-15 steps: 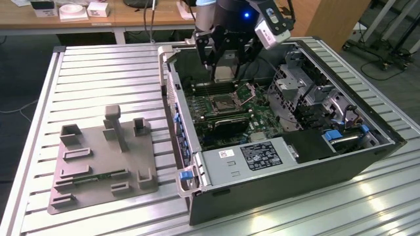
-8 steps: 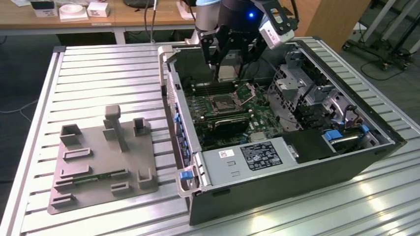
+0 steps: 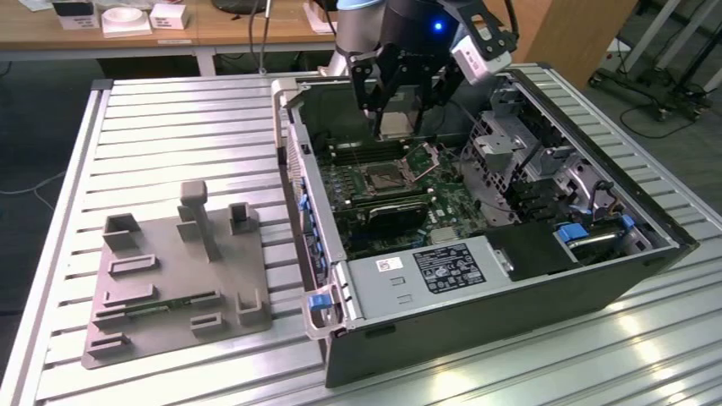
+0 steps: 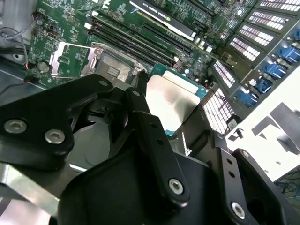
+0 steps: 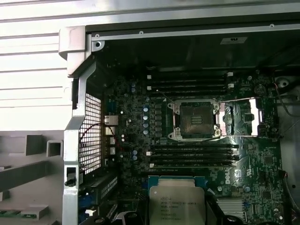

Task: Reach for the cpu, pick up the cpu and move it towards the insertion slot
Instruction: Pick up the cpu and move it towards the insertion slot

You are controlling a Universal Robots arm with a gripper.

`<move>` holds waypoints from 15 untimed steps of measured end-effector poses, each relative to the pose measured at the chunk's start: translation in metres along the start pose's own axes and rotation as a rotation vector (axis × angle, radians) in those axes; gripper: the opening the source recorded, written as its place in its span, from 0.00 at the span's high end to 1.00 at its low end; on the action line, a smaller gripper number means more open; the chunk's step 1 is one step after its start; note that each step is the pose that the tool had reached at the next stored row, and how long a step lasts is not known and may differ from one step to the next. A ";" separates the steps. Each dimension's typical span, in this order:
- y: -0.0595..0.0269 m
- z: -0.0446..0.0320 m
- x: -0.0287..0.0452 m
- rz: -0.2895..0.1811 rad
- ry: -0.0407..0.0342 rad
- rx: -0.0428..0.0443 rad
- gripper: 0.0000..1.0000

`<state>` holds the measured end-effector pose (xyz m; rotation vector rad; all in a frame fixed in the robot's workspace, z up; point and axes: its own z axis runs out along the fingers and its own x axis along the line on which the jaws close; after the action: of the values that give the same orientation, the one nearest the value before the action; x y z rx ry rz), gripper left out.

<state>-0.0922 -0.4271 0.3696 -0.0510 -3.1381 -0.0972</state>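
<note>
Nearest the lens in the second wrist view, black linkage bars of the gripper (image 4: 171, 107), closed on the chip (image 4: 174, 95) and pinching it by two opposite edges. Silvery top up, pale green-blue rim showing at the far edge. In the exterior view, same grip: gripper (image 3: 395, 120) hanging inside the open computer case (image 3: 451, 326), chip (image 3: 394, 126) held clear of the board, above it and off to one side of the socket (image 3: 380, 178).

Step in hand, by judgement: pick-up done, carry toward the socket under way, not finished. In the first wrist view, chip (image 5: 177, 204) well apart from the socket (image 5: 196, 120), a bank of long black memory slots (image 5: 192, 154) between them. Socket open, dark centre bare, hinged metal flap (image 5: 241, 117) swung back beside it.

Called for from here, again by judgement: level travel across the memory slots, chip squared to the silvery frame, clear of the raised flap, grip kept gentle on so thin a part.

Grey plastic tray (image 3: 158, 296) on the slatted table outside the case, well apart.

Writing: a few printed lines on the chip's top and a white label on the box at the case's front, neither legible enough to report.
</note>
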 end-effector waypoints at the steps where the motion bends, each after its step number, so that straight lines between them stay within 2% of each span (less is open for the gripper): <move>1: 0.0000 0.0001 -0.0006 0.000 -0.0001 -0.0006 0.45; 15: 0.0010 0.0004 -0.0045 0.000 0.0001 -0.0051 0.45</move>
<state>-0.0876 -0.4263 0.3692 -0.0509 -3.1379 -0.1053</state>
